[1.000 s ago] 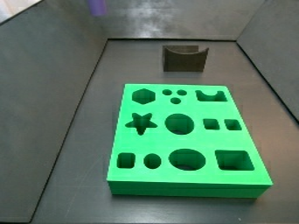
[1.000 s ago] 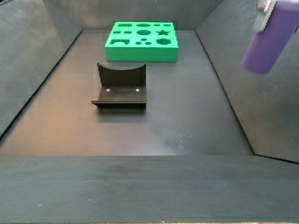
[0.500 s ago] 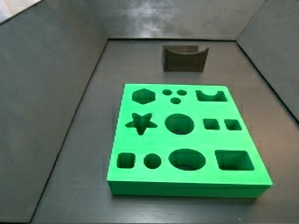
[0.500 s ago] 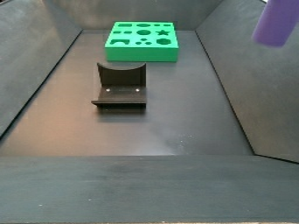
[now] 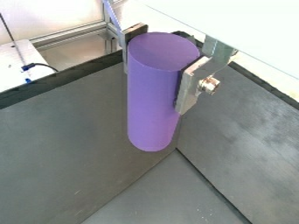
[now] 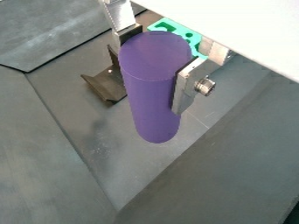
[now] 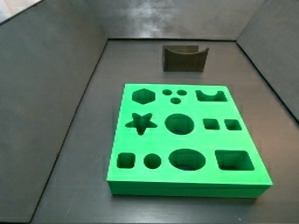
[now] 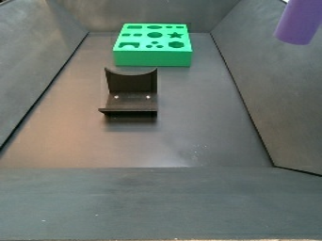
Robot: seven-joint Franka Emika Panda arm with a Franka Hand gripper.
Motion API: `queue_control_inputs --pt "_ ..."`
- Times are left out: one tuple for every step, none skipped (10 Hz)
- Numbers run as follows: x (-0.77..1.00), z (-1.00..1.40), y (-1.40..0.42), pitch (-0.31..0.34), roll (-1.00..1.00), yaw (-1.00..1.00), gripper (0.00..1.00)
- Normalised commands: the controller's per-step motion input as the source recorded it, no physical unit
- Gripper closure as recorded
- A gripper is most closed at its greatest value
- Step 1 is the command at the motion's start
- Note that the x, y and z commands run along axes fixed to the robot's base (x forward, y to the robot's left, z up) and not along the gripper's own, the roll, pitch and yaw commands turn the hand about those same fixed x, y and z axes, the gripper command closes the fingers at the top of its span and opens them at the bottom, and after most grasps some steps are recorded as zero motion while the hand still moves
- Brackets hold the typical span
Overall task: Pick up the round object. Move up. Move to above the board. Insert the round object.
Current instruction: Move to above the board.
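My gripper (image 5: 156,54) is shut on the round object (image 5: 156,92), a smooth purple cylinder peg, held upright between the silver fingers (image 5: 194,81). Both wrist views show it; the gripper (image 6: 153,61) holds the peg (image 6: 153,87) high above the dark floor. In a side view only the lower end of the peg (image 8: 299,21) shows at the top right corner, well above the floor. The board (image 7: 183,137), a bright green slab with shaped cutouts, lies flat on the floor. It also shows in a side view (image 8: 153,44) and partly behind the peg in a wrist view (image 6: 177,37).
The dark fixture (image 8: 128,92) stands on the floor in front of the board in a side view, and behind the board in a side view (image 7: 184,57). It also shows in a wrist view (image 6: 103,83). Dark walls enclose the floor.
The peg has risen: a second ago most of it showed at the right edge of a side view, now only its lower end shows at the top right corner.
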Motion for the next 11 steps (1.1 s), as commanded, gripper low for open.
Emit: queue_control_inputs --pt "-0.53 0.01 -0.01 0.055 -0.03 0.03 1.0" --pt "-0.53 0.01 -0.01 0.055 -0.03 0.03 1.0" --pt "-0.53 0.01 -0.01 0.055 -0.03 0.03 1.0" --pt "-0.53 0.01 -0.01 0.055 -0.03 0.03 1.0" --pt "-0.53 0.01 0.0 0.055 -0.03 0.03 1.0" --pt "-0.53 0.01 0.0 0.055 -0.03 0.03 1.0" --pt "-0.53 0.01 0.0 0.055 -0.03 0.03 1.0" --pt "-0.53 0.01 0.0 0.055 -0.03 0.03 1.0" --pt "-0.53 0.01 0.0 0.055 -0.03 0.03 1.0" --pt "-0.53 0.01 0.0 0.055 -0.03 0.03 1.0" --pt "-0.53 0.01 0.0 0.055 -0.03 0.03 1.0"
